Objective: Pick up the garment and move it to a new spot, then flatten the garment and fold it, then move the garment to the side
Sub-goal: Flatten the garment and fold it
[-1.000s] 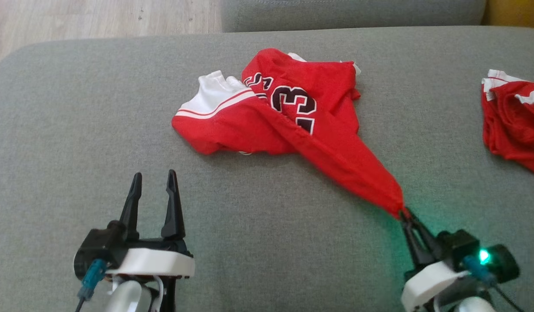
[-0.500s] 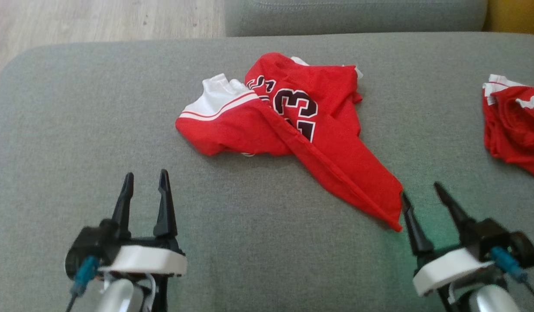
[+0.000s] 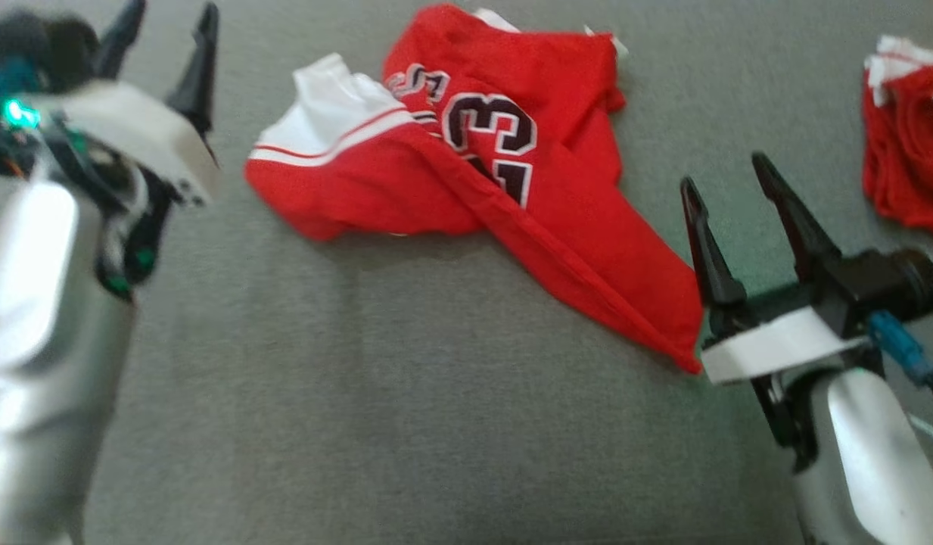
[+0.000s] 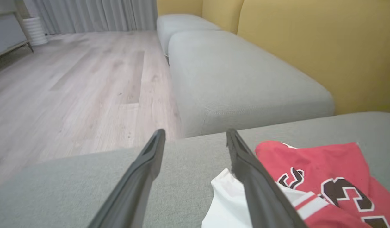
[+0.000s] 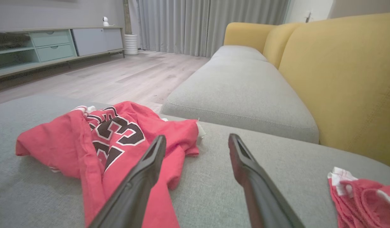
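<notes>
Nearest, a bare stretch of grey sofa cushion (image 3: pixel 405 409) is noted; room is thereby left in front for flattening.

The right hand (image 3: pixel 722 172) is found just beside the garment (image 3: pixel 466 182), at its right edge. Its fingers are spread wide and nothing is held between them. The garment's near corner (image 3: pixel 682 352) is drawn out into a long point that ends beside this hand's wrist (a shape consistent with a pull from that side, though this is judged only).

The garment lies mid-cushion, bunched and folded over itself. Its numerals (image 3: pixel 492 129) face up and a white panel (image 3: pixel 322 113) shows at its left end. The relocation step is judged done; flattening is not yet begun.

The left hand (image 3: pixel 171 9) is held near the white panel, fingers likewise spread and empty. It does not touch the cloth. With one hand at each end, the placement is judged to suit a two-point grasp for spreading the cloth.

A second red garment (image 3: pixel 909 166) lies well apart at the far right of the cushion, which may mark the "side" spot.

Beyond, a neighbouring seat (image 4: pixel 239 79), a yellow backrest (image 4: pixel 308 47) and a wood floor (image 4: pixel 71 88) are recorded.
</notes>
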